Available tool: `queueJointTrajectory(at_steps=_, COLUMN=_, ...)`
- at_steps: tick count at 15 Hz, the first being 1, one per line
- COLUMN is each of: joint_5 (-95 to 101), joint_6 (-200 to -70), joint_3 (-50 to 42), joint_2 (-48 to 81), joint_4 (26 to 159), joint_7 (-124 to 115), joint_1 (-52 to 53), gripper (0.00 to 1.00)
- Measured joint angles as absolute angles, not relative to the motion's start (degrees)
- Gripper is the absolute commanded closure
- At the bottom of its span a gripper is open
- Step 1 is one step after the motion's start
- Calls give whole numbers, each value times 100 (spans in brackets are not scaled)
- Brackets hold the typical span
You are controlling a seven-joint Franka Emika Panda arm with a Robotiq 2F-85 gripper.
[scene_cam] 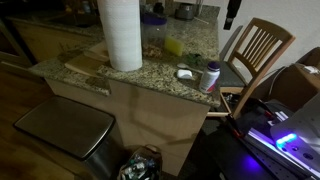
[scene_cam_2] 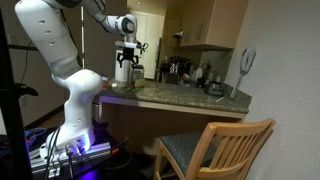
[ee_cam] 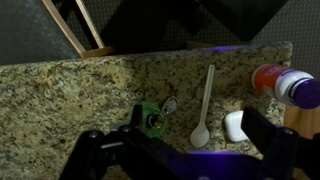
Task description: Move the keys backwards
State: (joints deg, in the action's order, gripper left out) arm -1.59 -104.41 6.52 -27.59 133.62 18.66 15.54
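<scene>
The keys [ee_cam: 152, 118], on a green ring tag with a small silver key beside it, lie on the granite counter [ee_cam: 60, 100] in the wrist view. My gripper [ee_cam: 180, 150] hovers above the counter, open and empty, with its dark fingers spread wide. The keys lie just inside the left finger. In an exterior view the gripper [scene_cam_2: 126, 68] hangs over the left end of the counter [scene_cam_2: 190, 98]. I can make out the keys as a small green patch in the first exterior view.
A white plastic spoon [ee_cam: 204, 108] and a small white case [ee_cam: 235, 125] lie right of the keys. A purple-capped bottle [ee_cam: 285, 85] [scene_cam: 211, 76] is at the counter's end. A paper towel roll [scene_cam: 122, 35], a wooden chair [scene_cam: 257, 48] and a bin [scene_cam: 65, 130] are nearby.
</scene>
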Motion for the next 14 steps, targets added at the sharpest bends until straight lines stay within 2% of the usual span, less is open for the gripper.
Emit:
queueJointTrajectory(at_steps=5, joint_5=-161, joint_6=-10545, joint_3=645, joint_2=-2718, joint_4=13391, joint_7=1735, joint_1=1536, gripper=0)
queueJointTrajectory(at_steps=10, joint_5=-153, joint_6=-11867, joint_3=659, joint_2=-2180, joint_4=13766, joint_7=1165, joint_1=1496, gripper=0)
queueJointTrajectory(at_steps=14, joint_5=-139, joint_6=-12168, joint_3=666, joint_2=-1909, joint_4=13894, joint_7=920, joint_1=1433, gripper=0)
